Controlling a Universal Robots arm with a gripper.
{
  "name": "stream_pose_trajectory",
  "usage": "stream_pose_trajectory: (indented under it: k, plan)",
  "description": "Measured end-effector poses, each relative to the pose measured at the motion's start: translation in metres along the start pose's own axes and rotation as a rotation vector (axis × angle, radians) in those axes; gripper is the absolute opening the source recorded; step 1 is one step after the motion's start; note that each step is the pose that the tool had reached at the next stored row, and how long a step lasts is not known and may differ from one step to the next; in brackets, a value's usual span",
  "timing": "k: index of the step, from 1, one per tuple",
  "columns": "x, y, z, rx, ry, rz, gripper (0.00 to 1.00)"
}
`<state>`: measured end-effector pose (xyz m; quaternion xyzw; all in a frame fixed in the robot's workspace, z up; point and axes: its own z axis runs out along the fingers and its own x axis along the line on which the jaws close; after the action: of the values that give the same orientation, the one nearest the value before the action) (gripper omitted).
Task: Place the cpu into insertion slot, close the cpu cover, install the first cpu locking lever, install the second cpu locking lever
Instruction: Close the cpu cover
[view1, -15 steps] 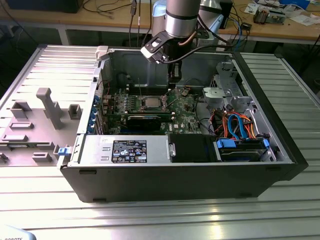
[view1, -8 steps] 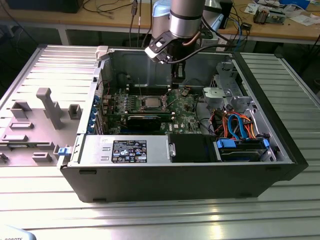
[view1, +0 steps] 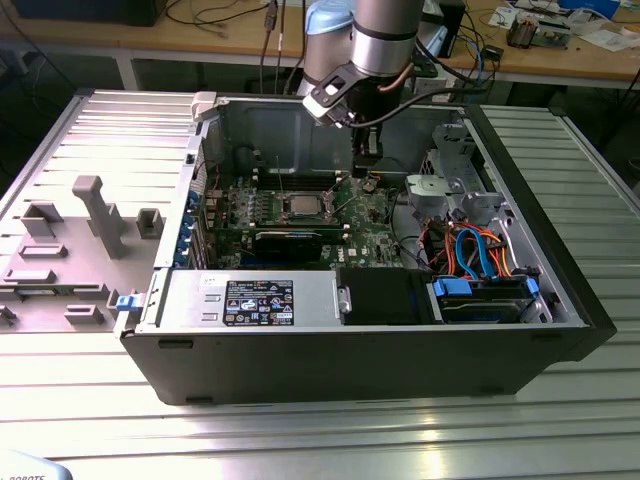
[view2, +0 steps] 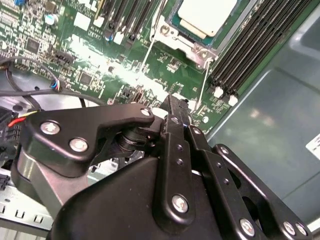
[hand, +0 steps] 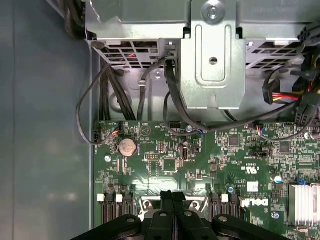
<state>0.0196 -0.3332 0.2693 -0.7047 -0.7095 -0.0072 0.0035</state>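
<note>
The cpu (view2: 207, 14) shows its silvery top inside the insertion slot (view1: 300, 206) on the green board. The cpu cover (view2: 170, 31), a metal frame, lies flat around it as far as I can see. Two thin wire levers (view2: 145, 56) stick out from the socket's sides, standing free of the board. My gripper (view1: 368, 176) hangs inside the case just to the exterior view's right of the socket, above the board. In both wrist views its black fingers (view2: 173, 107) are pressed together with nothing between them, the tips (hand: 167, 197) near the socket's edge.
A long black expansion card (view1: 290, 243) lies in front of the socket. Memory slots (view2: 250, 45) flank it. A metal drive cage (hand: 212, 65) with dark cables (hand: 172, 95) stands at the exterior view's right, a coin battery (hand: 127, 146) to its left. A grey fixture plate (view1: 70, 240) lies outside the case.
</note>
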Motion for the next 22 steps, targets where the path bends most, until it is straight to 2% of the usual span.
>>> stream_pose_trajectory:
  k: [11, 22]
  plan:
    - [0.0001, 0.0124, 0.0002, 0.0001, 0.0001, -0.008, 0.11]
    - [0.0001, 0.0133, 0.0002, 0.0001, 0.0001, -0.008, 0.11]
